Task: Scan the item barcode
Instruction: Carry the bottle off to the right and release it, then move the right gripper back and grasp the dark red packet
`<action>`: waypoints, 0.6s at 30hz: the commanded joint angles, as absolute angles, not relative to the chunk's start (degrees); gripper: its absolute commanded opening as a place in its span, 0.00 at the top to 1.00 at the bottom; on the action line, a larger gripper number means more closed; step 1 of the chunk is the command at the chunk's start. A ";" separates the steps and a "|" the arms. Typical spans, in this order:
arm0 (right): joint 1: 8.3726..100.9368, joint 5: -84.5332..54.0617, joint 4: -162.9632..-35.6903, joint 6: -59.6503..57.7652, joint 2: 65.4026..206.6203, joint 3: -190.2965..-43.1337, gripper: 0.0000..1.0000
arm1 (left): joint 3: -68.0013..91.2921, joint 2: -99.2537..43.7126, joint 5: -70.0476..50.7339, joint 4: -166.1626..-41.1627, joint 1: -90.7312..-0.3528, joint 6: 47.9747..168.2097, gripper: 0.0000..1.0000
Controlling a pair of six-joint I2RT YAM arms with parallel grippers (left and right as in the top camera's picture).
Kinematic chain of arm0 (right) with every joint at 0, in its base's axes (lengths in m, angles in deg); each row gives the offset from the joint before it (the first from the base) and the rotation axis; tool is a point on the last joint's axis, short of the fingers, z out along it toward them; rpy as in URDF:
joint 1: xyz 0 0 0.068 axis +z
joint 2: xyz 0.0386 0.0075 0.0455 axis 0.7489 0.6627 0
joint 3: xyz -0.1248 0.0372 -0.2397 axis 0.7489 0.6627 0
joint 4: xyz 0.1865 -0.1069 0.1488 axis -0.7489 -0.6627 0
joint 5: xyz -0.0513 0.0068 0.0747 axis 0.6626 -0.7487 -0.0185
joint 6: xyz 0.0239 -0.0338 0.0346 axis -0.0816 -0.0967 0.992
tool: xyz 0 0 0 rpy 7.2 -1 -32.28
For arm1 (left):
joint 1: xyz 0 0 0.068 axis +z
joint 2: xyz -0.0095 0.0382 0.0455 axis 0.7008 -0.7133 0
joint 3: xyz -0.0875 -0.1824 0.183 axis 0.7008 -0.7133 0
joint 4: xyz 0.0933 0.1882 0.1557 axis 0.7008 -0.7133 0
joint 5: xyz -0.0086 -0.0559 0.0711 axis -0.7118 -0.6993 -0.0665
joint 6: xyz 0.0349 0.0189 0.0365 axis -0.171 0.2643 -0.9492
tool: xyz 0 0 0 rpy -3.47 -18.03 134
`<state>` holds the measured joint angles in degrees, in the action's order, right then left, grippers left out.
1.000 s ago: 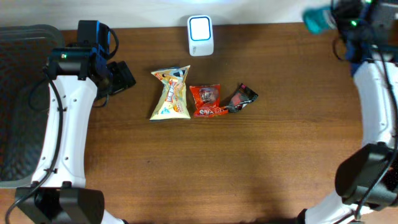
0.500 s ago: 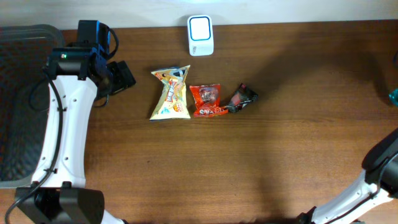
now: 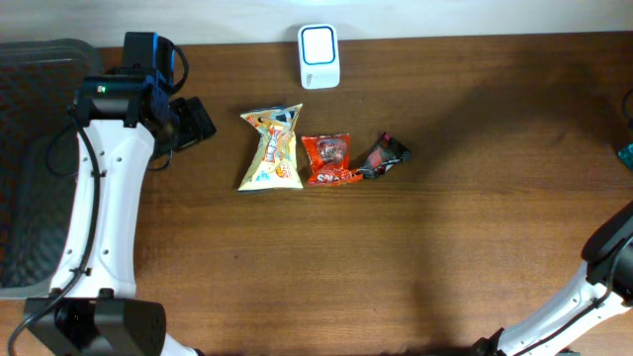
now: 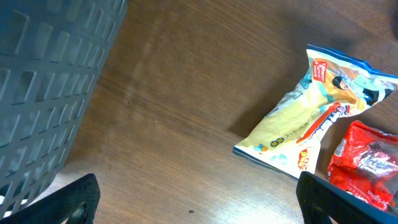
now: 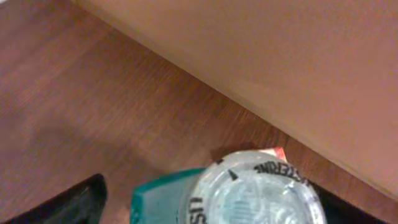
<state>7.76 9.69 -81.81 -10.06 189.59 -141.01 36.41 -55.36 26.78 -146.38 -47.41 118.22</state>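
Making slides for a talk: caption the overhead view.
Yellow bag, red packet and dark wrapper lie in a row near the white scanner, left gripper open beside them.

A wooden counter (image 3: pixel 475 227) is recorded. A yellow packet (image 3: pixel 270 148), red packet (image 3: pixel 328 160) and dark packet (image 3: pixel 386 155) are laid in a row; a white scanner (image 3: pixel 318 55) is set near the far edge.

Soft, even light is falling on the wooden table (image 3: pixel 445 247), a faint shadow darkening the overhead frame's upper right. The right wrist view is looking blurred, glare whitening the clear lid (image 5: pixel 258 193).
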 commanded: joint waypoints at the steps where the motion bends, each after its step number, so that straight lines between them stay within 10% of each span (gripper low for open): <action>1: 7.96 12.36 -83.29 -10.14 186.27 -141.21 0.01 | 36.45 -55.54 26.78 -146.43 -47.26 118.75 0.01; 10: 8.83 4.84 -95.49 -5.53 168.87 -141.32 0.02 | 36.45 -55.54 26.76 -146.43 -47.26 118.75 0.01; 18: 31.76 -34.68 -112.71 -2.12 163.58 -141.18 0.01 | 36.45 -55.54 26.76 -146.43 -47.26 118.75 0.01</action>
<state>24.50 -22.68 -110.51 -2.84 162.27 -141.29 36.41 -55.36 26.76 -146.40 -47.41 118.22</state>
